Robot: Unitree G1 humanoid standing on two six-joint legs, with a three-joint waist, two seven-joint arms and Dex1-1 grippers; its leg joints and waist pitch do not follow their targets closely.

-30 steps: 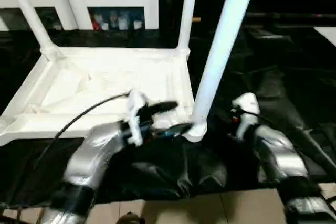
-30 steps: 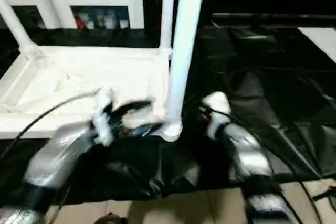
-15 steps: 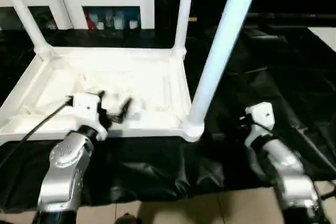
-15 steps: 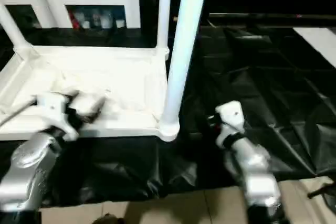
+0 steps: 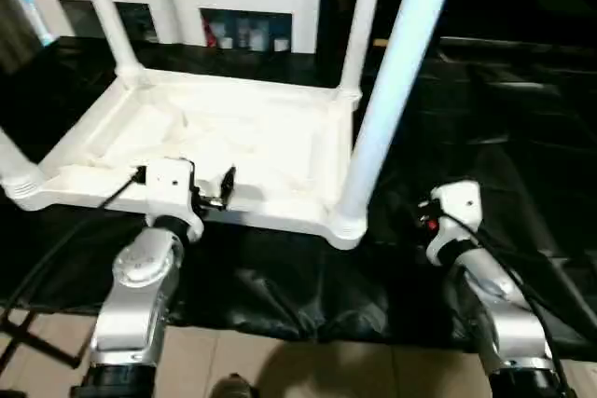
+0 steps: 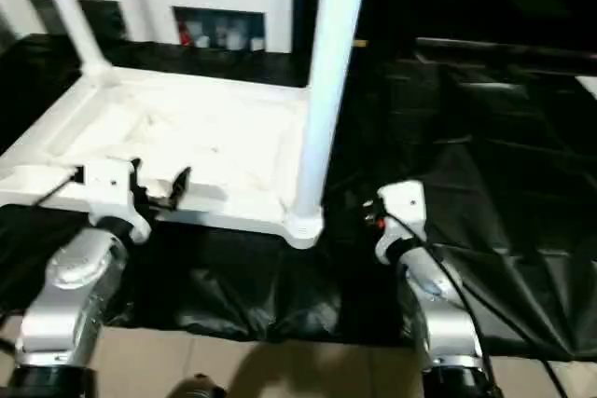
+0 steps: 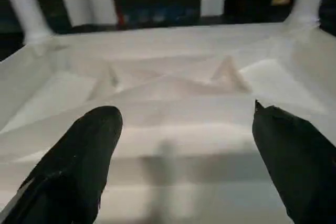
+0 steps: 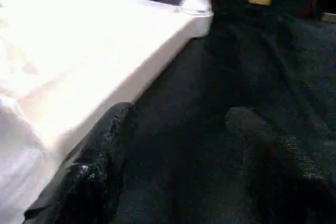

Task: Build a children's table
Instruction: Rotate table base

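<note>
An upturned all-white plastic children's table, legs pointing to twelve o'clock, sits beyond the wide-open, empty left gripper and parted, empty right gripper.

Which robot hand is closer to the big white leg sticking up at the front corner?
The right one. The right gripper hovers over the black sheet just beside that front leg. The left gripper hovers open at the tabletop's near rim, farther along.

A white cabinet stands behind the black sheet.
</note>
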